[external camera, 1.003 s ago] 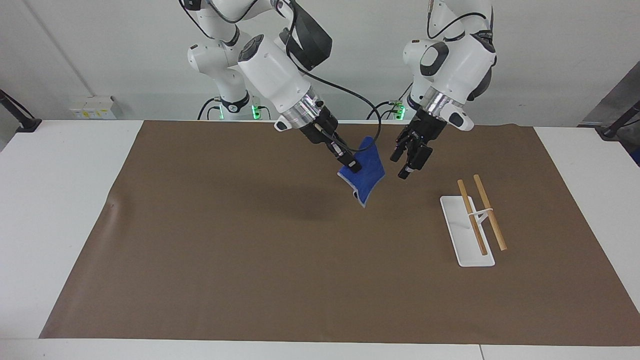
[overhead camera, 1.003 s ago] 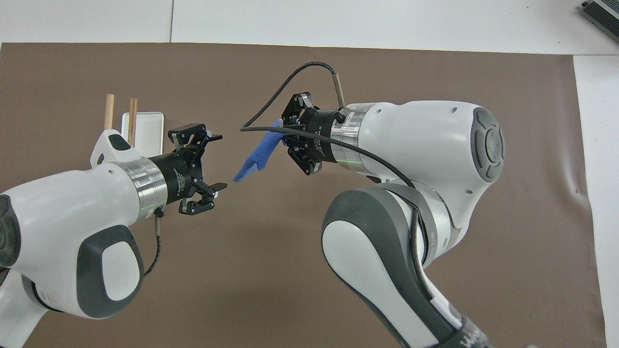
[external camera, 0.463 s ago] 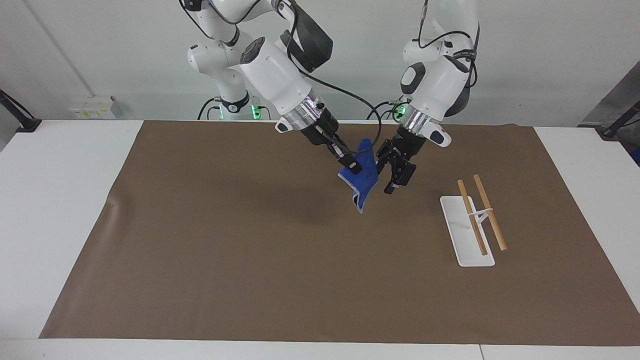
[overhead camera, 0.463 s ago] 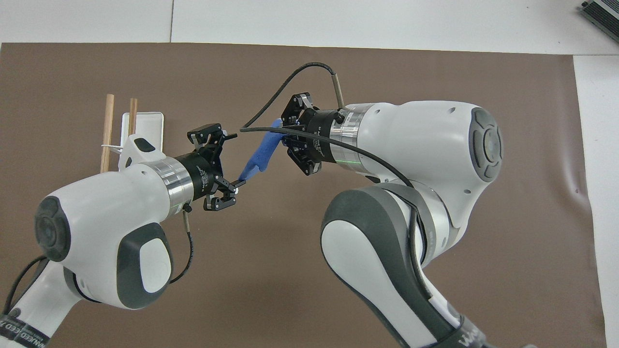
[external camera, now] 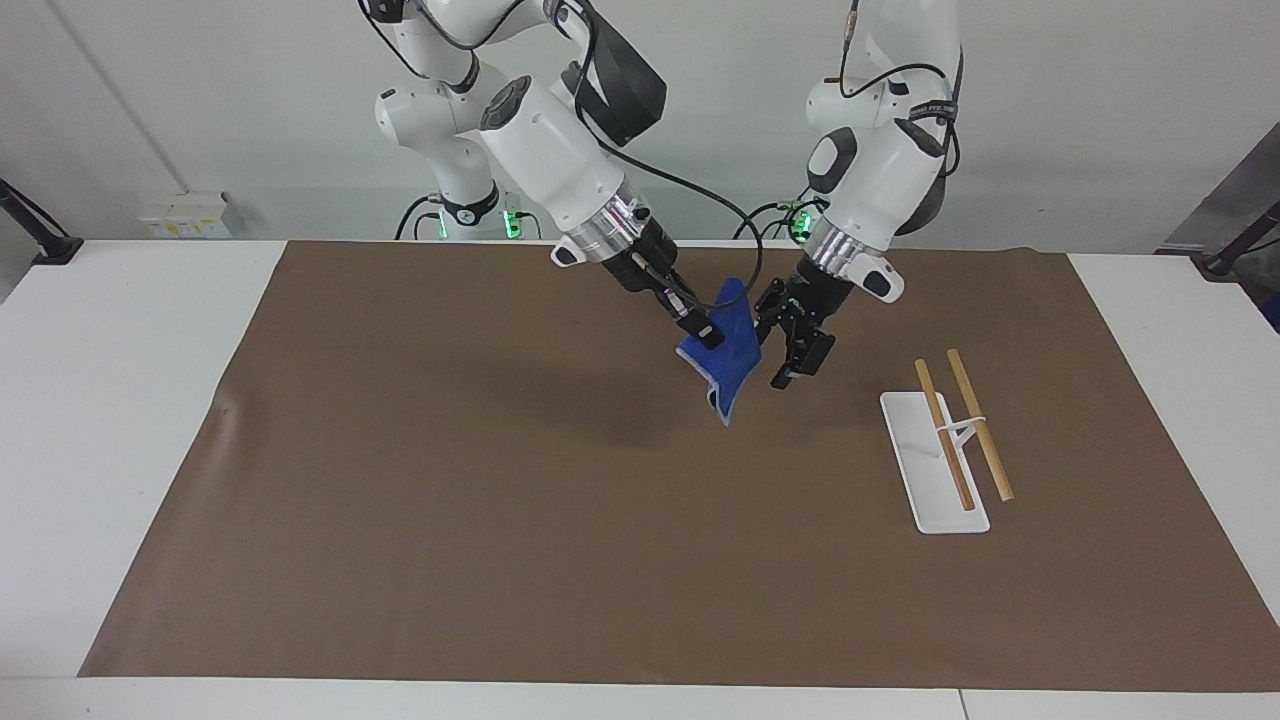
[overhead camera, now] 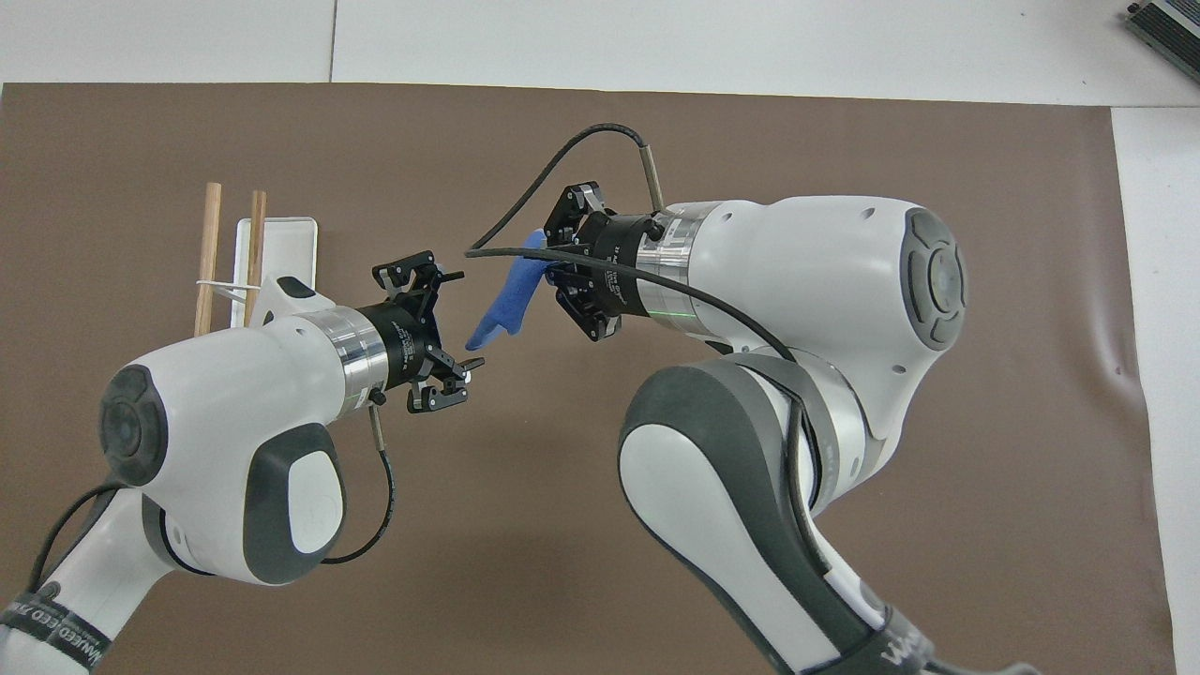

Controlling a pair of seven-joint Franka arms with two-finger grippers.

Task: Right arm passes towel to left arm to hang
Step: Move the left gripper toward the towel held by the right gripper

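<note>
My right gripper (external camera: 703,328) is shut on the upper part of the blue towel (external camera: 733,358) and holds it hanging above the brown mat (external camera: 480,500). In the overhead view the towel (overhead camera: 503,298) hangs from the right gripper (overhead camera: 565,272) toward the left arm's end. My left gripper (external camera: 772,360) is open beside the towel. In the overhead view the towel's free corner lies at the mouth of the left gripper (overhead camera: 467,319), between its spread fingertips (overhead camera: 457,276). I cannot tell whether they touch the cloth.
A white rack base (external camera: 925,470) carrying two wooden rods (external camera: 980,430) stands on the mat toward the left arm's end; it also shows in the overhead view (overhead camera: 286,246). A black cable (overhead camera: 534,183) loops off the right wrist.
My left gripper has swung in from the rack's side to the towel's free corner, still open. The right gripper and towel have barely moved.
</note>
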